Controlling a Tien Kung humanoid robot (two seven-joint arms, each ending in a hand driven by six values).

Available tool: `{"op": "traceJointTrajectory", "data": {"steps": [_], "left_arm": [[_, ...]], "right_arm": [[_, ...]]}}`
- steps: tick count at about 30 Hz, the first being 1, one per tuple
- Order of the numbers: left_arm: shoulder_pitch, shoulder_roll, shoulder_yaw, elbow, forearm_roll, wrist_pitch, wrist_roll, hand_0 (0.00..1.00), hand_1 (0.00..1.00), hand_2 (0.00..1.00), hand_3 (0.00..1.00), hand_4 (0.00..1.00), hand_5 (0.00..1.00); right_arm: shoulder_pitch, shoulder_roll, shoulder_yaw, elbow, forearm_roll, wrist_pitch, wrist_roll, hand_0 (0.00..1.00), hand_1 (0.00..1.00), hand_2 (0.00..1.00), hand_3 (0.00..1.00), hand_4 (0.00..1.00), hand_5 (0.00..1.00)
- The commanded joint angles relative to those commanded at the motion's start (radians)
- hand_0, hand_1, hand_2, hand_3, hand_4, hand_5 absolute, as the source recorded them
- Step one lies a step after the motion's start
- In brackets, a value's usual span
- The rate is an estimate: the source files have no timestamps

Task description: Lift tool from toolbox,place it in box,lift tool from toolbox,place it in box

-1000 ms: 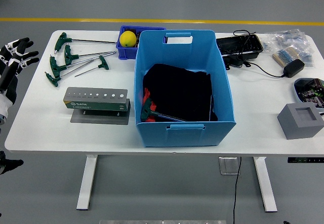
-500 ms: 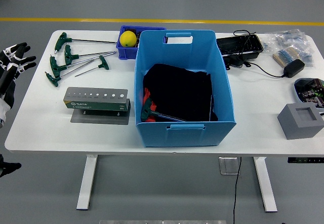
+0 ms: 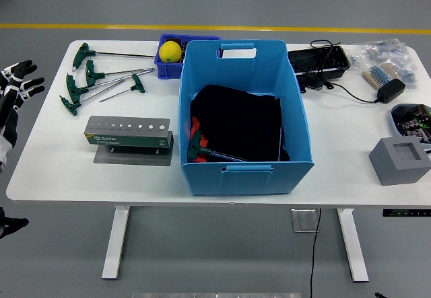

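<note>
Left hand (image 3: 17,83) at the left edge of the frame, off the table (image 3: 54,170), fingers spread and empty. Right hand nowhere in frame. Nearest, right of the hand: T-handle wrenches (image 3: 94,83) loose at upper left, above the grey rack (image 3: 128,131), all its holes vacant. Further right, at centre, the blue box (image 3: 246,170), one wrench (image 3: 202,149) already inside on dark cloth (image 3: 236,123). Judged stiff steel, fairly light, shafts thin and slick; best gripped at the green handle, not the shaft.
</note>
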Motion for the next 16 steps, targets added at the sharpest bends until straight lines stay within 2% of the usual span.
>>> {"op": "traceJointTrajectory", "data": {"steps": [16], "left_arm": [[-0.022, -0.018, -0.015, -0.004, -0.005, 0.0, 0.0, 0.668, 0.698, 0.801, 0.737, 0.907, 0.719]], "right_arm": [[0.012, 0.0, -0.07, -0.009, 0.105, 0.004, 0.027, 0.689, 0.672, 0.72, 0.566, 0.797, 0.676]]}}
